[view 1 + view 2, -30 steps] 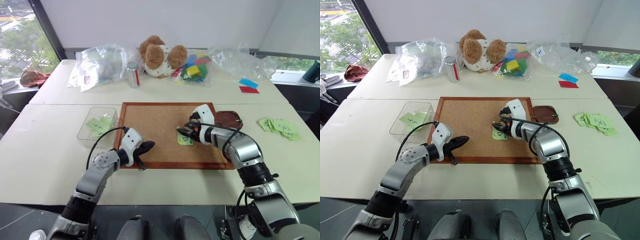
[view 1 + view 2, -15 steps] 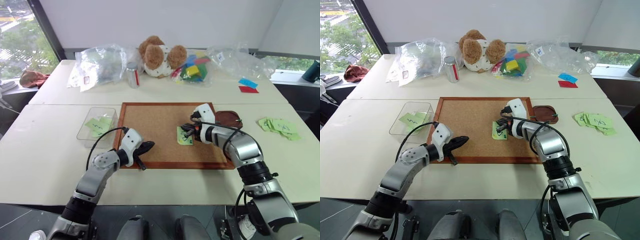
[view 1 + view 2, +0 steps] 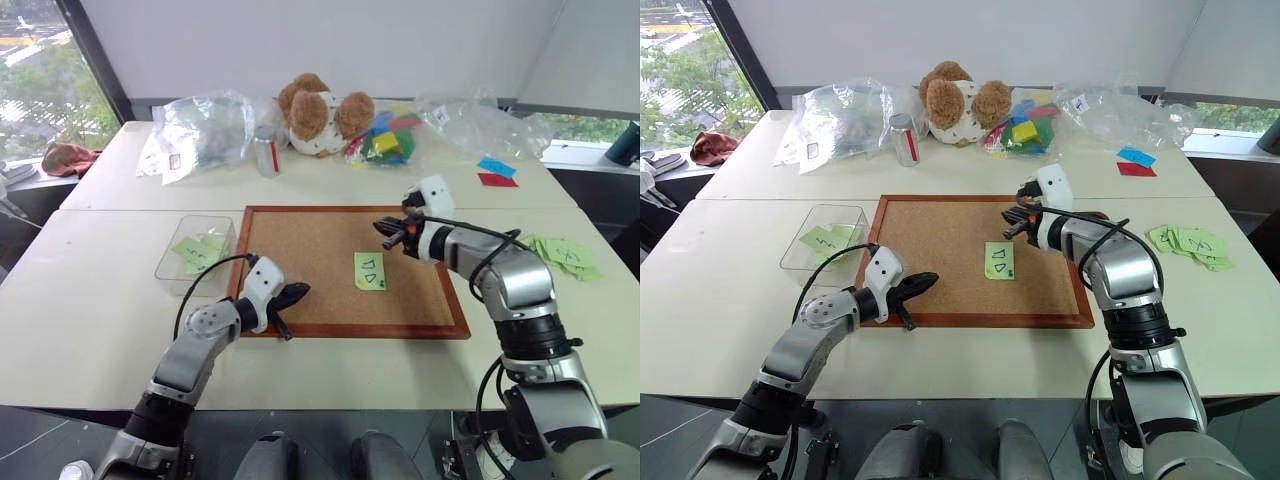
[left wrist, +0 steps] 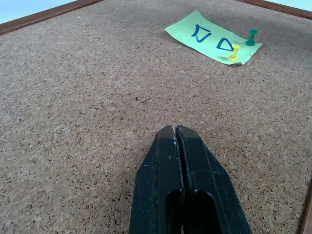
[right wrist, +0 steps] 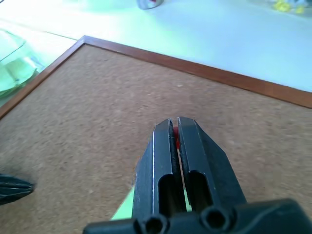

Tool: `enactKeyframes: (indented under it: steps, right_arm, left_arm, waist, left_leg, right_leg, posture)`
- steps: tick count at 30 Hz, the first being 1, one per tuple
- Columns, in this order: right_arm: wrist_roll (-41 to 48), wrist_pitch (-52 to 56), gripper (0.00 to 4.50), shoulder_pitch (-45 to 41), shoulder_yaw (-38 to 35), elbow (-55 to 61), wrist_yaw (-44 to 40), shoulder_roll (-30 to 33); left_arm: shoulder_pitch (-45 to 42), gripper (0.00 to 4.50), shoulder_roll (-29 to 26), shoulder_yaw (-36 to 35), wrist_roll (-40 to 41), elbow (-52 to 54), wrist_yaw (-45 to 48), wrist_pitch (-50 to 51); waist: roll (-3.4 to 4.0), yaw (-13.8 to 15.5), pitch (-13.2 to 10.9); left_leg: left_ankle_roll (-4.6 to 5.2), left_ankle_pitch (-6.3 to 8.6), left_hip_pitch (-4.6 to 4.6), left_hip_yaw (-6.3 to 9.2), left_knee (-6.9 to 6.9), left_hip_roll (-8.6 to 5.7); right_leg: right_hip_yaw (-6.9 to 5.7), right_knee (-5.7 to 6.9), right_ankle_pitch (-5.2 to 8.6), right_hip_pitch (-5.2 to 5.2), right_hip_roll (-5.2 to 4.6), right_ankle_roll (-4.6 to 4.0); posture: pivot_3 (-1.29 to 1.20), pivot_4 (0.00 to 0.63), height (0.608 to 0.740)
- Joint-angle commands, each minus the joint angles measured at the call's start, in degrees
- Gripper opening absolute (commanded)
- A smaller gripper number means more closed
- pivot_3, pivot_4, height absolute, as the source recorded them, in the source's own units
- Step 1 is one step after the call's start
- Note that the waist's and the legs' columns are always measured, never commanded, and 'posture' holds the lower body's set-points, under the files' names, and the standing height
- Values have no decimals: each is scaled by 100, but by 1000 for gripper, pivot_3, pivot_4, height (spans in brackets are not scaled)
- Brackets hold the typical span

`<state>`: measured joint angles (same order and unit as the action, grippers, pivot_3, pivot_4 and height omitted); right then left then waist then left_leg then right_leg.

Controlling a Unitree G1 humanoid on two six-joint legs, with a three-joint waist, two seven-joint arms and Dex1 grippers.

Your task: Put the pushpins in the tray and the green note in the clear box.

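Right gripper (image 3: pixel 388 231) has lifted off the note (image 3: pixel 369 271) and risen toward the board's far edge, jaws clamped on a red pin (image 5: pixel 176 142) seen between the fingertips. Note lies flat mid-corkboard (image 3: pixel 300 250), a green pin (image 4: pixel 252 37) and a yellow pin (image 4: pixel 234 53) standing in it at one edge. Tray sits off the board's right side, behind the right arm; cannot see it now. Box (image 3: pixel 177 262) lies left of the board, other green notes inside. Left gripper (image 3: pixel 296 293) closed, empty, low over the board's near-left corner. Pins: tiny, light, hard, slippery; pinch the head squarely. Note: thin, limp; likely needs an edge lifted.
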<state>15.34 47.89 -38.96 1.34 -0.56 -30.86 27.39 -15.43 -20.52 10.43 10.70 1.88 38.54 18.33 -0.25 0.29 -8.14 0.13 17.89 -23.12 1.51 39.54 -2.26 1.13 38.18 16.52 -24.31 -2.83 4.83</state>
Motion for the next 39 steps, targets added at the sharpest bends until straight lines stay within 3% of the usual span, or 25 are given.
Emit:
enactKeyframes:
  steps: [1,12,26,29,36,39]
  right_arm:
    - [-103,-308,11,-261,-489,-315,192,263]
    - [-373,-1539,11,-580,-1110,-2827,463,645]
    - [-420,-1659,11,-617,-1073,-3625,407,637]
    - [-429,-1664,964,-598,-1067,-3646,401,641]
    - [-389,-1620,4468,-581,-1091,-3594,395,618]
    - [-441,-1653,4468,-559,-1052,-3629,408,635]
  left_arm:
    - [95,0,9,114,-119,-258,-1,119]
    - [74,0,27,133,-154,-288,32,77]
    - [115,0,20,127,-171,-264,17,76]
    - [104,0,21,128,-172,-268,20,76]
    - [82,0,20,132,-183,-288,37,70]
    - [71,0,22,132,-181,-290,44,71]
  waist:
    - [0,0,0]
    - [19,8,11]
    - [22,-2,10]
    - [22,-2,10]
    - [22,-2,10]
    - [22,-2,10]
  left_leg:
    - [0,0,0,0,0,0]
    - [0,0,18,-12,-16,-1]
    - [5,3,75,-14,-39,0]
    - [5,3,75,-14,-39,0]
    - [5,3,75,-14,-39,0]
    - [5,3,75,-13,-39,0]
  right_leg:
    - [0,0,0,0,0,0]
    - [11,-3,0,11,-1,0]
    - [15,-19,0,65,-1,-1]
    - [15,-19,0,66,-2,-1]
    - [15,-19,0,66,-3,-1]
    - [15,-19,0,66,-3,-1]
  posture:
    - [0,150,740]
    - [0,150,740]
    - [0,150,740]
    - [0,150,740]
    - [0,150,740]
    - [0,150,740]
